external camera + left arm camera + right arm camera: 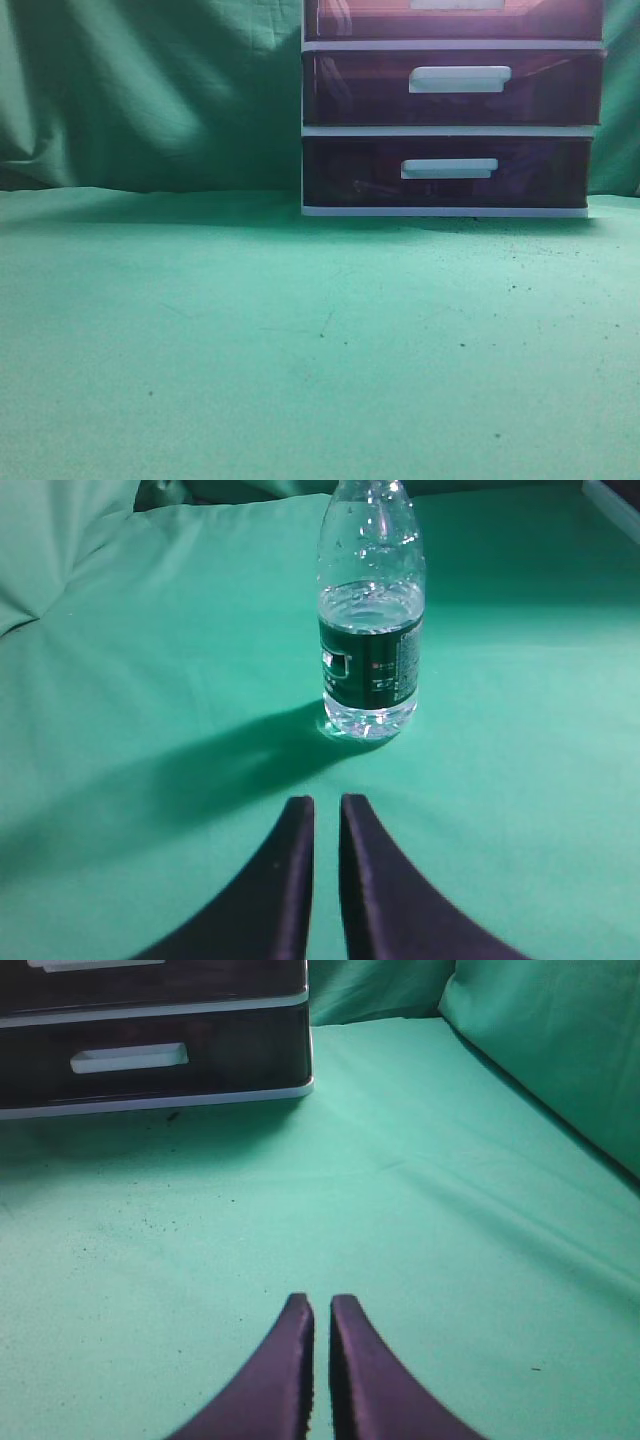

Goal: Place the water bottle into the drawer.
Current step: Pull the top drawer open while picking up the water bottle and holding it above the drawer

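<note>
Bottle point(371, 620) stands upright on the tabletop point(150, 680) just ahead of our left claw point(325, 810), both claws pressed together, empty. Part-filled, slick and thin-walled, we judge; grip its labelled waist. Drawer point(455, 15) closed beyond our right claw point(320, 1308).

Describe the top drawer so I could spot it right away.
Find the white-framed drawer unit standing at the back of the green cloth. The drawer is the uppermost of its three, cut off by the picture's top edge. It looks redder and lighter than the two darker purple drawers beneath it.
</note>
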Controlling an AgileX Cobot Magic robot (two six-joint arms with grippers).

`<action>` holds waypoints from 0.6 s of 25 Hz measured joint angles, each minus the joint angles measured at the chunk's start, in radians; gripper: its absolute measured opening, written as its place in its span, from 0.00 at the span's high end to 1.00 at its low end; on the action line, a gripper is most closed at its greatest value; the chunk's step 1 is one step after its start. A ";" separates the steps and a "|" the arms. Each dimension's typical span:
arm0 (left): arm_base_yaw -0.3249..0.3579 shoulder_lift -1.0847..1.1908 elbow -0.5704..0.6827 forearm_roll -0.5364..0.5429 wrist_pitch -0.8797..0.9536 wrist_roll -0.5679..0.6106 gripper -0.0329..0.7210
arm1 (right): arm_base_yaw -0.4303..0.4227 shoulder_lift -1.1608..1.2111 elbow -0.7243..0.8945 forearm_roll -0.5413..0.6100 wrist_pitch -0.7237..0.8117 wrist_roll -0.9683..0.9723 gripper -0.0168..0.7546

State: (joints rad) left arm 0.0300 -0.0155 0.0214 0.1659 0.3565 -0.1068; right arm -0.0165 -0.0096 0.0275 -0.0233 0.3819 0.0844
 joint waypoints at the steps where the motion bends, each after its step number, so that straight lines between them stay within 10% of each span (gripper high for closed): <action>1: 0.000 0.000 0.000 0.000 0.000 0.000 0.88 | 0.000 0.000 0.000 0.000 0.000 0.000 0.91; 15: 0.000 0.000 0.000 0.000 0.000 0.000 0.88 | 0.000 0.000 0.000 0.000 0.000 0.000 0.91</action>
State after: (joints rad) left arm 0.0300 -0.0155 0.0214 0.1659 0.3565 -0.1068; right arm -0.0165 -0.0096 0.0275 -0.0233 0.3819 0.0844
